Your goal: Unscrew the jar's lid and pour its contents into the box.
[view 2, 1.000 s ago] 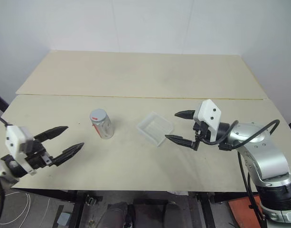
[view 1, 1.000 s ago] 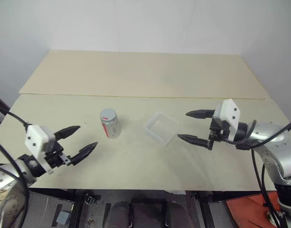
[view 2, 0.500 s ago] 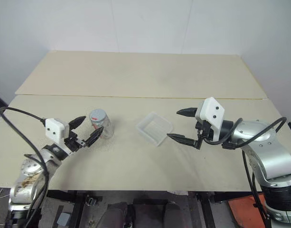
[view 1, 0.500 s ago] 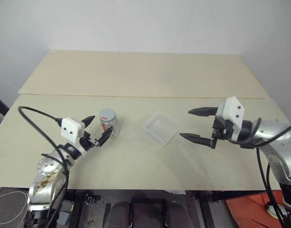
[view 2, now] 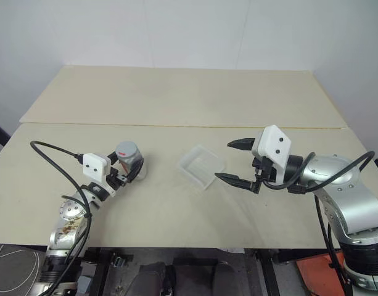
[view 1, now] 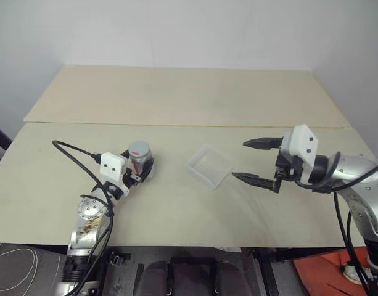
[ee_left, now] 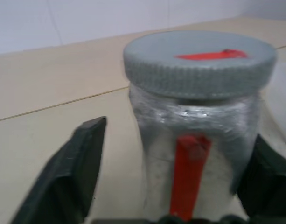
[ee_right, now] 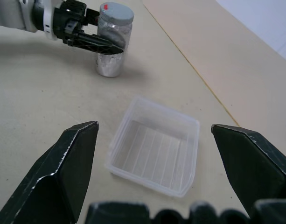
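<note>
Since a second ago the left pincer (view 1: 138, 173) has swung in from the tabletop's (view 1: 176, 216) near-left edge to the jar (view 1: 142, 161), its fingers still wide open around the jar's body; they do not grip it yet. The jar stands upright left of centre, lid (ee_left: 199, 61) on, contents hidden. The box (view 1: 209, 166) lies just right of it. The right pincer (view 1: 254, 161) hovers wide open and empty beside the box.
</note>
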`<action>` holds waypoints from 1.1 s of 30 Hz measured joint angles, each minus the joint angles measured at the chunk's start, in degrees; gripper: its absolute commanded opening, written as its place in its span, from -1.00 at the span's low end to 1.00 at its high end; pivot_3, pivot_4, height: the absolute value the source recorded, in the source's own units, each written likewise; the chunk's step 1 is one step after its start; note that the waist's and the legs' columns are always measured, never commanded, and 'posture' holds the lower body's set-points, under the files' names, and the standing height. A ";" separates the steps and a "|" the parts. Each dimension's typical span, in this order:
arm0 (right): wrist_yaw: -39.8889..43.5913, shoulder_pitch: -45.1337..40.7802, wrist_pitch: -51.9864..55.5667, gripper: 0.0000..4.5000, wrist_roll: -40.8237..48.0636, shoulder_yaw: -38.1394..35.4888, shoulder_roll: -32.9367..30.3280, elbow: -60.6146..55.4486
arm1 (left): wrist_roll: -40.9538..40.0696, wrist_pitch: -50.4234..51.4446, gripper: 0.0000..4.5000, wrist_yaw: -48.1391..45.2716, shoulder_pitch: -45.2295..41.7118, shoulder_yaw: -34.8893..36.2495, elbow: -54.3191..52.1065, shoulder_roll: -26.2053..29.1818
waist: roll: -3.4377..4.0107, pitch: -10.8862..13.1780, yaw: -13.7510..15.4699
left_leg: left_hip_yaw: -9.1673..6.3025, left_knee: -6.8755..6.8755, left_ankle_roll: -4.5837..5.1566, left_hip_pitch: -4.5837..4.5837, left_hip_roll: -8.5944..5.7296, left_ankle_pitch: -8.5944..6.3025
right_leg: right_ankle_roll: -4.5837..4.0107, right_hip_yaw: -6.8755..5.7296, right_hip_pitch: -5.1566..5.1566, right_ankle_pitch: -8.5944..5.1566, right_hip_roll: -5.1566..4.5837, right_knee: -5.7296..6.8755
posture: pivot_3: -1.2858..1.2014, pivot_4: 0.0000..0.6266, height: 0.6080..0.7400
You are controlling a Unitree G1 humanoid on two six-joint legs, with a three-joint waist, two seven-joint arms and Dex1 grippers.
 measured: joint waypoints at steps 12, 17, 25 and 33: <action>-0.87 -3.14 1.02 1.00 0.69 0.24 2.11 -0.49 | -2.82 3.34 -0.15 -3.64 -0.98 -0.76 -1.53 1.77 | -0.01 0.01 -0.11 | 0.00 0.00 -0.01 0.00 0.02 0.01 | 0.00 0.00 -0.04 0.00 0.02 0.03 | 0.03 -0.52 1.00; -1.91 -10.20 4.46 1.00 5.84 3.38 8.50 -0.38 | -14.68 15.57 -0.15 -15.49 -6.78 -0.60 -9.57 10.88 | -0.01 0.01 -0.58 | -0.02 0.03 -0.05 0.03 0.02 0.03 | 0.00 0.02 -0.05 -0.01 0.03 0.18 | 0.03 -0.52 1.00; -7.14 -22.32 13.02 1.00 10.69 8.75 19.08 2.18 | -22.05 22.90 -0.15 -30.52 -19.26 -3.35 -7.31 15.99 | 0.00 0.01 -0.63 | -0.03 0.06 -0.06 -0.01 -0.06 0.05 | 0.01 0.00 -0.06 -0.03 0.09 0.35 | 0.03 -0.52 1.00; -12.20 -25.44 14.65 1.00 8.07 11.97 23.59 5.26 | -20.83 21.76 -0.15 -38.84 -25.92 -8.71 -0.28 12.41 | 0.00 0.01 -0.80 | -0.01 0.06 -0.06 -0.20 -0.10 0.05 | 0.03 -0.05 -0.14 -0.03 0.17 0.38 | 0.03 -0.52 1.00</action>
